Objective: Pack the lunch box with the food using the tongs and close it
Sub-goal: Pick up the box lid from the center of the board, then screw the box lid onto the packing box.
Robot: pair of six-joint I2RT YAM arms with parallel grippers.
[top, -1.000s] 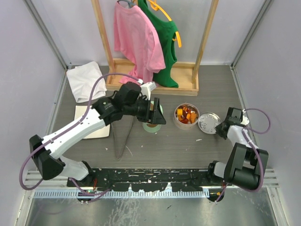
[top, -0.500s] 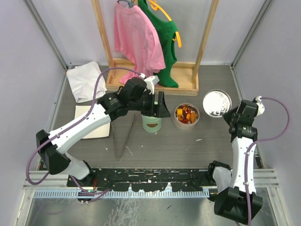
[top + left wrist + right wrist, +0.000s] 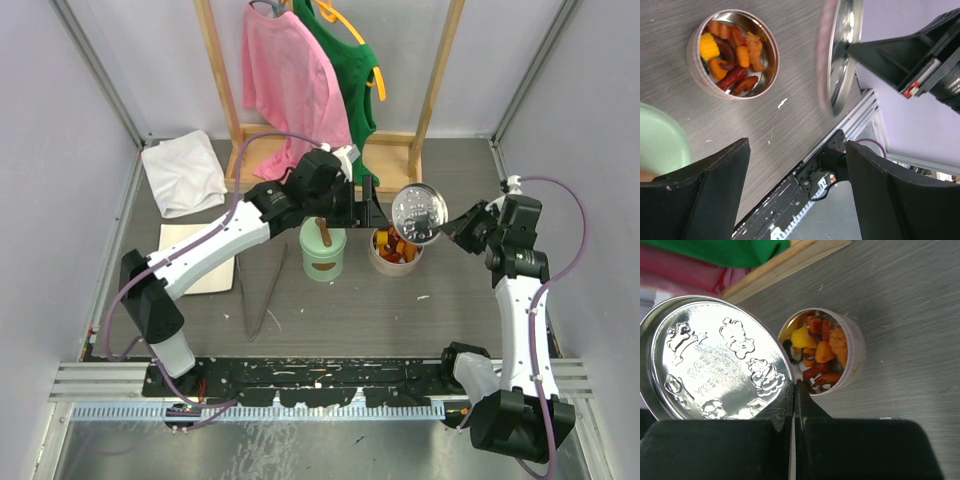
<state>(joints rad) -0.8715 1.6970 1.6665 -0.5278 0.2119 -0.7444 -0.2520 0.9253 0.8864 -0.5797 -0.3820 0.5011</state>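
The lunch box [image 3: 392, 270] is a round metal tin on the table with the food [image 3: 391, 245] inside: orange, yellow and red pieces and small sausages [image 3: 735, 52]. Its round embossed lid [image 3: 418, 212] hangs tilted just above the tin's right side, with my right gripper [image 3: 450, 226] shut on its rim [image 3: 790, 385]. My left gripper [image 3: 366, 210] hovers open and empty left of the lid, its fingers [image 3: 715, 195] wide apart. In the left wrist view the lid [image 3: 840, 55] shows edge-on beside the tin [image 3: 695, 60]. The tongs [image 3: 262, 295] lie on the table, left of the tin.
A pale green lidded canister with a brown handle on top stands just left of the lunch box, under my left arm. A wooden rack [image 3: 330, 180] with a pink shirt [image 3: 290, 90] and a green one stands behind. A white cloth [image 3: 182, 172] and white sheet [image 3: 190, 262] lie far left.
My right gripper lifted the lid off the table and carried it left, up to the lunch box. My left arm swung right from the green canister and its jaws widened.
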